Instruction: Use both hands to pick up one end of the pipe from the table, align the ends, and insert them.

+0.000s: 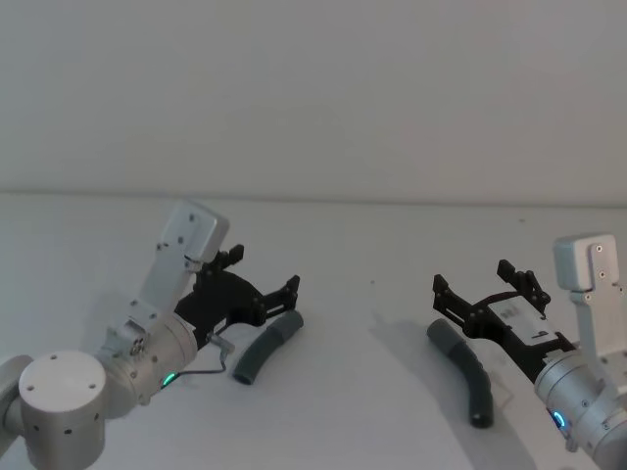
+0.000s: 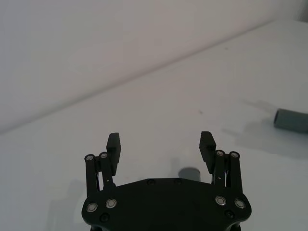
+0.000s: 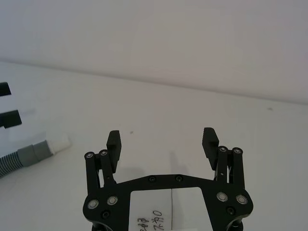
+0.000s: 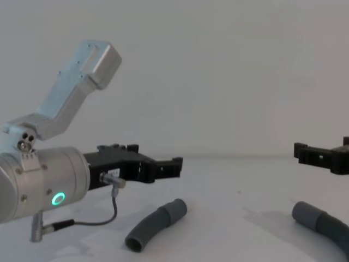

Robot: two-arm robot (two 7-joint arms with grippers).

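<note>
Dark-grey, curved, the left pipe piece lies on the surface lower centre-left in our head view, below the left gripper; the right pipe piece lower right, beside the right gripper. Wrist views: we see both jaws apart, and one white tip.

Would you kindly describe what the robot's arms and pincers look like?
The left pincer and right pincer are black and blocky, each with two fingers on linkages with silver screws. The right one carries a white label with handwriting. The left wrist is a silver cylinder with a green ring light, an angular silver bracket and a thin grey cable.
</note>
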